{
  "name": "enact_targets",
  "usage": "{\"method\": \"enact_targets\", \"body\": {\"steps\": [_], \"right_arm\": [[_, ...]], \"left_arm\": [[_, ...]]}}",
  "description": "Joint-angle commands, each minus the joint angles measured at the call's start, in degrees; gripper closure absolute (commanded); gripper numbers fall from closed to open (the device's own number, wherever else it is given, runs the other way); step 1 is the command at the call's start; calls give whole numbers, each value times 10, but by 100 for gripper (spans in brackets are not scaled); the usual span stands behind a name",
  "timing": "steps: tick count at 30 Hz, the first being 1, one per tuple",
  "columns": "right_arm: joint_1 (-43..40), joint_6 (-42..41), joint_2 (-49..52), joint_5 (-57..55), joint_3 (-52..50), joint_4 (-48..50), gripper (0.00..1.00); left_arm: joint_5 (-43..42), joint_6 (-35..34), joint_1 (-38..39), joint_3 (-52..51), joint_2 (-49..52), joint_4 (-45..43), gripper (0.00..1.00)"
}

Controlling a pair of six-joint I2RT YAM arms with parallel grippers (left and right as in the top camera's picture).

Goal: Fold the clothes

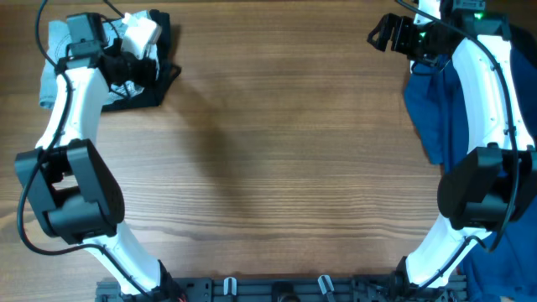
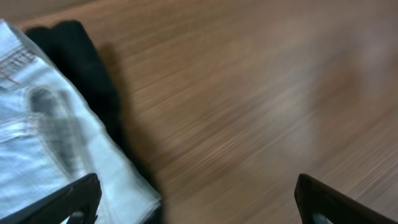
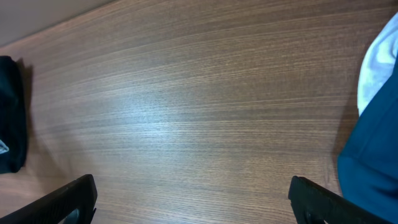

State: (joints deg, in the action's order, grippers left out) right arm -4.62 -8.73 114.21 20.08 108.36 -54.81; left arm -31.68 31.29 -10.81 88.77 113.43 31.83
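The pale light-blue denim shorts point(image 2: 37, 137) lie at the table's far left corner, partly on a black garment point(image 2: 81, 56). In the overhead view my left arm covers most of the shorts point(image 1: 49, 80). My left gripper point(image 2: 196, 205) is open wide and empty. Its left finger is over the shorts' edge and its right finger is over bare wood. In the overhead view it sits above the black garment point(image 1: 143, 63). My right gripper point(image 3: 193, 202) is open and empty over bare table at the far right corner point(image 1: 382, 33).
A large dark-blue garment point(image 1: 432, 101) lies along the right edge under my right arm and shows in the right wrist view point(image 3: 373, 155). The black garment point(image 1: 159, 84) spreads at the back left. The wooden table point(image 1: 277, 151) fills the middle.
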Motion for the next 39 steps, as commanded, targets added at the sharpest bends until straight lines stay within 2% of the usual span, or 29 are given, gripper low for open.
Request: {"method": "enact_targets", "body": {"steps": [1,3,6,11,16,19,22,26,31,34,39], "right_arm": [[3,20,10,5,-2,3,0],[5,78,7,-14,5,1,0],[17,115,-18,-73,25,-17,0],[70,177,-112,-71,31,-27,0],[111,176,-186,-72,31,-31,0],[111,176,-194,-72,31,-30,0],[111,177,-192,-143,30,-47,1],[111,177,-190,-143,30,-69,0],[111,209,-219,-145,13,-11,0],[111,208,-276,-145,-56,82,0],[110,207,-431,-146,-311,315,0]], "left_arm": [[-39,-253,19,6,-15,-10,0],[-39,-275,32,6,-17,-10,0],[-38,-275,51,6,-16,-7,0],[-38,-275,62,6,-16,-8,0],[-38,-275,62,6,-16,-7,0],[-38,-275,61,6,-16,-7,0],[-38,-275,62,6,-16,-7,0],[-38,-275,62,6,-16,-7,0],[-38,-275,61,6,-16,-7,0],[-38,-275,61,6,-16,-7,0],[-38,-275,61,6,-16,-7,0]]}}
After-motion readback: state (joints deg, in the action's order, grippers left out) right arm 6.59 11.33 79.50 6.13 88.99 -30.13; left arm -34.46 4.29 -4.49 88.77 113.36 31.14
